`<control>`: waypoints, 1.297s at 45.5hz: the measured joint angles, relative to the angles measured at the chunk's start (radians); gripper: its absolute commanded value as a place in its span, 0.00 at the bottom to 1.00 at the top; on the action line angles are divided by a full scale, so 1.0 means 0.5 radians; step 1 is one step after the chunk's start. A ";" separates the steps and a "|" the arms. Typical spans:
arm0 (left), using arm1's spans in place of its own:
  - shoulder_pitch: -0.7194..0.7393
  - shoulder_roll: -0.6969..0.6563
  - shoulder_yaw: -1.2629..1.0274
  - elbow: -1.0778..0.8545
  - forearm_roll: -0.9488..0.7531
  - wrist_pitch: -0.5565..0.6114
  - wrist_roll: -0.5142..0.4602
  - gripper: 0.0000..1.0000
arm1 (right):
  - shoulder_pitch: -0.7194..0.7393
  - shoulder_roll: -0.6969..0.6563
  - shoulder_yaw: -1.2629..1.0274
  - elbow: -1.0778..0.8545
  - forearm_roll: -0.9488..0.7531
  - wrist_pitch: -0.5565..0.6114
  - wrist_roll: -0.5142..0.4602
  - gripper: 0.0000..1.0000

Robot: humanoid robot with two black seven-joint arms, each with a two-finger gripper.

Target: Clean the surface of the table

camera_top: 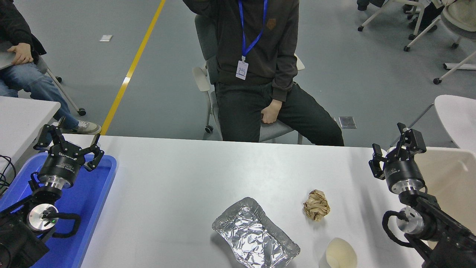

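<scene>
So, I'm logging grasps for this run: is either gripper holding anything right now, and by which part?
Nothing is held. The left gripper hangs open over the blue tray, and the right gripper is open and empty.

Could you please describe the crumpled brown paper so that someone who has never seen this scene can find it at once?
Look at the large white table surface, in its right half, nearer the right gripper than the blue tray. The crumpled brown paper ball lies there, just right of the foil tray and above the pale paper cup. It alone is brown, wrinkled and ball-shaped.
</scene>
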 measured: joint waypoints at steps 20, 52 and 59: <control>0.000 -0.001 0.000 0.000 0.000 0.000 0.000 1.00 | -0.012 -0.003 0.001 0.004 -0.001 0.003 0.000 0.99; 0.000 0.000 0.000 0.000 0.000 0.000 0.000 1.00 | 0.007 -0.031 0.009 0.006 0.004 0.000 -0.002 0.99; 0.000 0.000 0.000 0.000 0.000 0.000 0.000 1.00 | 0.024 -0.032 0.009 0.004 0.008 0.001 -0.002 0.99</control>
